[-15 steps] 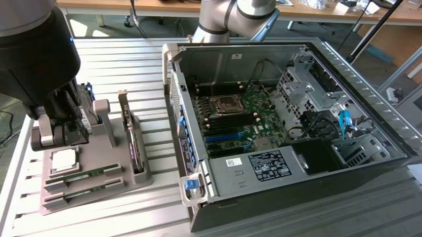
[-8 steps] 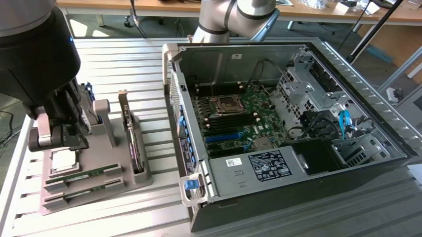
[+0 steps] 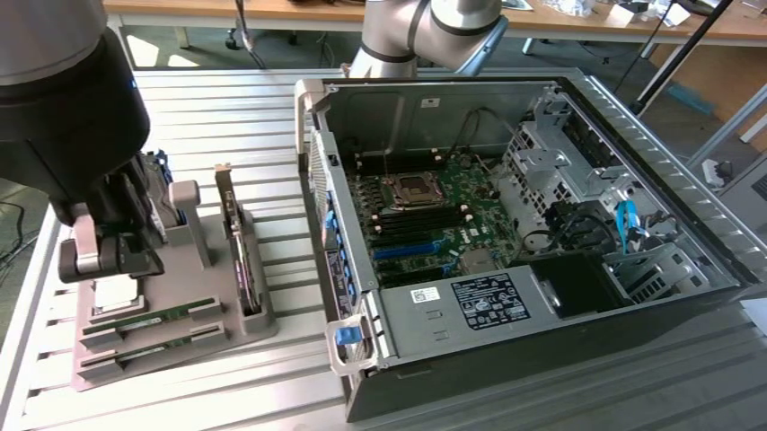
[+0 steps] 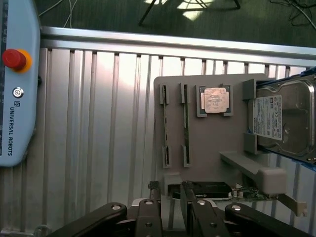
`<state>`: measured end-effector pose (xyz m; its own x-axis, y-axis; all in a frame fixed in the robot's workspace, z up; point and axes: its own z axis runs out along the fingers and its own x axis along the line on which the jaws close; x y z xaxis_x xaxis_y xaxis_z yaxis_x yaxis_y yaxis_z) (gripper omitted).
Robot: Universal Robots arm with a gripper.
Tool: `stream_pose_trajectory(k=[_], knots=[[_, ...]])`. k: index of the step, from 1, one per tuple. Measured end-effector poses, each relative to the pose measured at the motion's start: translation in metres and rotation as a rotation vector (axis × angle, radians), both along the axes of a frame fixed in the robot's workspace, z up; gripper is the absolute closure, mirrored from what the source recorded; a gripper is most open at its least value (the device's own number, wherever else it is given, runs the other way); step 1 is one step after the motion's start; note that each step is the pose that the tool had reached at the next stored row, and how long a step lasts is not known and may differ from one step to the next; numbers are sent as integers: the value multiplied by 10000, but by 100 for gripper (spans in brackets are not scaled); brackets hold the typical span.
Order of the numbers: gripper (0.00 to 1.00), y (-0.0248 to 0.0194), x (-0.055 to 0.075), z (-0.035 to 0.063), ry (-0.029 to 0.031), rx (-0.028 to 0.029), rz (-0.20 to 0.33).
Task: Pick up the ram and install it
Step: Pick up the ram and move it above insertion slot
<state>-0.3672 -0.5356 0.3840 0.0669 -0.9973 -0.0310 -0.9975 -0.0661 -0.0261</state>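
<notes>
Two ram sticks stand on edge in slots of the grey holder point(image 4: 207, 143): one ram stick point(image 4: 166, 126) and a second point(image 4: 185, 123) beside it. In the exterior view they show as green strips point(image 3: 154, 319) at the holder's near end. My gripper point(image 4: 170, 190) hangs above the holder with its fingers point(image 4: 153, 195) apart and nothing between them. In the exterior view the gripper point(image 3: 102, 256) is over the holder's left part, just beyond the ram sticks. The motherboard's memory slots point(image 3: 414, 220) lie inside the open computer case point(image 3: 623, 296).
The holder also carries a silver processor chip point(image 4: 215, 100), a hard drive point(image 4: 286, 121) and an upright expansion card point(image 3: 243, 260). A teach pendant point(image 4: 15, 84) with a red stop button lies on the slatted metal table point(image 4: 98, 123). The case walls rise at the exterior view's right.
</notes>
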Motion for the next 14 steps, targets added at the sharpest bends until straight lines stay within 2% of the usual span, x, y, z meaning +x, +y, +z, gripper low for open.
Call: stream_pose_trajectory(k=[9,14], knots=[[70,-5,-13,-134,1,56,92],[70,-4,-81,-192,1,72,162]])
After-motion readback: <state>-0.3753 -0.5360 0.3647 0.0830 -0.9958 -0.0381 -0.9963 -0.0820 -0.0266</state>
